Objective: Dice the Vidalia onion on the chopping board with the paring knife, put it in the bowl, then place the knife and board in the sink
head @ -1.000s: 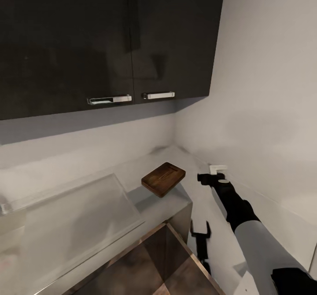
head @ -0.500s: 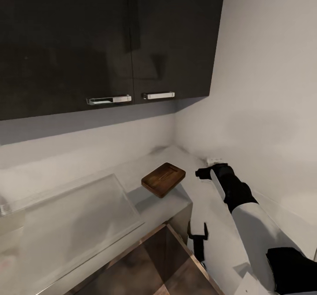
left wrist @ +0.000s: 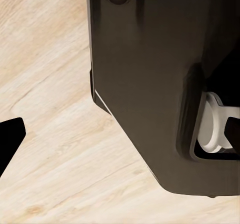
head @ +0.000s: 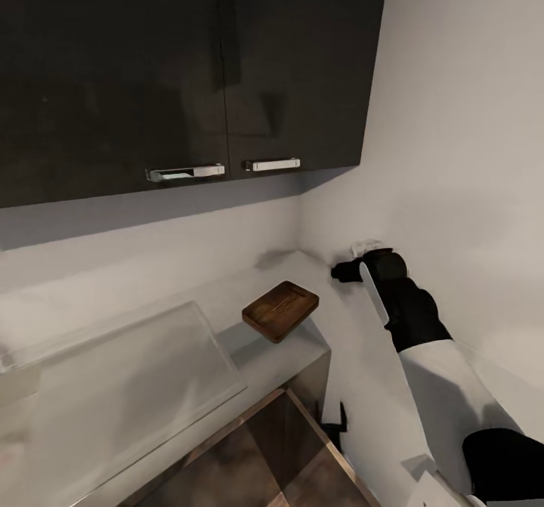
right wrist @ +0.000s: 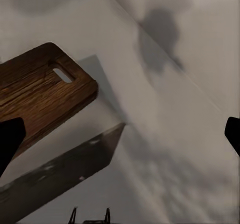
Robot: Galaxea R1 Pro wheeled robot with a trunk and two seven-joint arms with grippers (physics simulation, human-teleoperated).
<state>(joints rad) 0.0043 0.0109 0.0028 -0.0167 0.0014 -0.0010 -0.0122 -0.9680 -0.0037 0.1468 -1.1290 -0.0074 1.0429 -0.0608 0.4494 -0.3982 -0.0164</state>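
One chopping board (head: 280,310) is present: a dark-brown wooden rectangle with a slot handle, lying flat near the corner of the grey countertop (head: 151,341), set back from the counter's front. In the right wrist view the board (right wrist: 40,91) shows its grain and slot, with bare counter surface beyond it up to the wall.

Surroundings: two dark glossy wall cabinet doors (head: 174,69) hang above, each with one chrome handle (head: 186,171). Pale walls (head: 453,152) meet in the corner behind the board. A second counter run (head: 363,371) extends along the right-hand wall. A brown, framed panel lies below the counter's edge.

Right arm: one arm, white forearm and black wrist, reaches forward along the right-hand wall, raised above the counter. The right gripper (head: 355,261) sits beside the wall, apart from the board and to its right. In the right wrist view its two fingertips (right wrist: 10,139) stand at opposite edges of the picture, spread wide with nothing between them.

Left arm: the left wrist view shows a dark robot body part (left wrist: 160,84) over pale wood flooring (left wrist: 55,149). Two dark fingertips are seen at opposite edges of the picture; this pincer is wide apart.
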